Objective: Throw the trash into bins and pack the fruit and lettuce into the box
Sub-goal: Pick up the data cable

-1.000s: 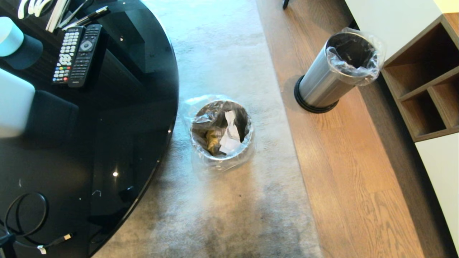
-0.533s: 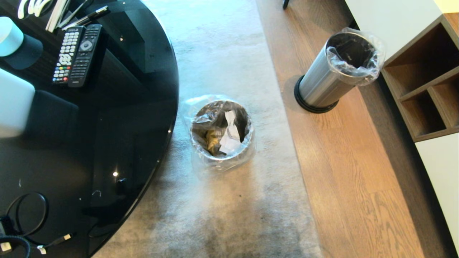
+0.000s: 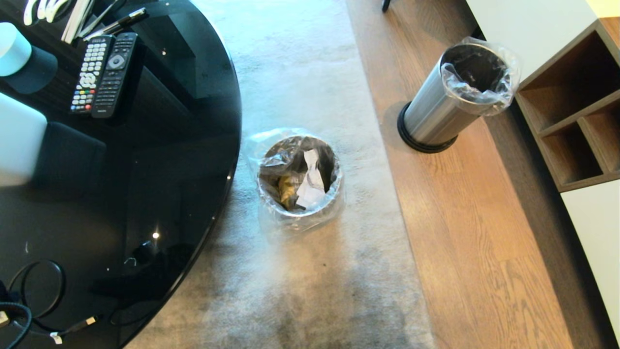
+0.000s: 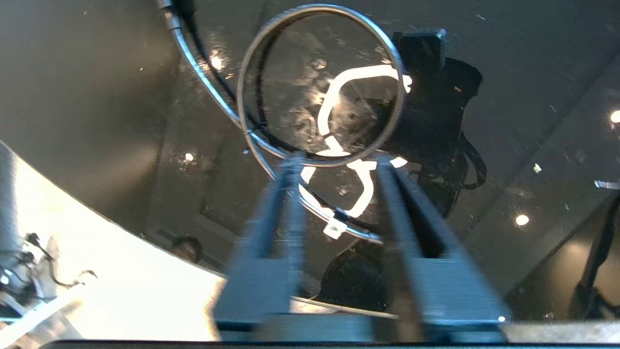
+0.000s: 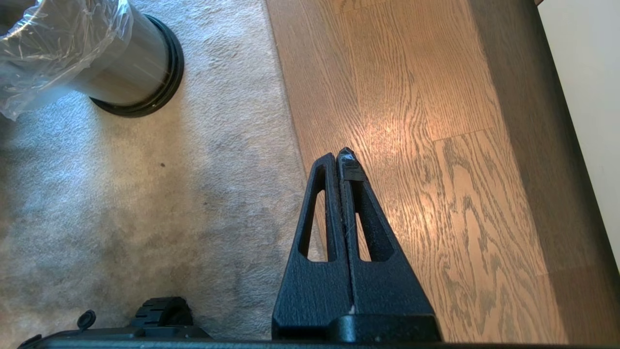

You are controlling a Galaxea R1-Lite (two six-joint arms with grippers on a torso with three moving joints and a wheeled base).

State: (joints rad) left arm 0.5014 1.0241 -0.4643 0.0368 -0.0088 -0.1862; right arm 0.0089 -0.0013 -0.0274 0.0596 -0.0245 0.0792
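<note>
Tissue: the crumpled white paper tissue [image 3: 310,186] lies inside the nearer bin, well apart from both grippers.
Wrapper: the gold-yellow snack wrapper [image 3: 287,190] sits in the same bin, touching the tissue's side.
Nearer bin: the steel bin on the rug [image 3: 299,217], lined with a clear bag, stands just off the round table's edge; in the right wrist view its wall and black base ring [image 5: 138,72] show well ahead of the right gripper's tips, off toward the rug side.
Far bin: the second steel bin [image 3: 438,114] stands on the wooden floor by a shelf unit [image 3: 576,109], its liner holding nothing that shows.
Left gripper: the left gripper [image 4: 336,162] hovers over the glossy black table [image 3: 160,160], fingers [image 4: 290,189] parted with a clear gap and nothing between them; a coiled black cable [image 4: 271,145] with a white tie lies right beneath and ahead of the tips.
Right gripper: the right gripper [image 5: 341,160] hangs over the seam between the grey rug [image 5: 145,208] and the wooden floor [image 5: 411,121], fingers pressed together and empty.
Table items: two remote controls [image 3: 104,72] and a white box [image 3: 17,140] rest on the table's far part, well away from the left gripper.
</note>
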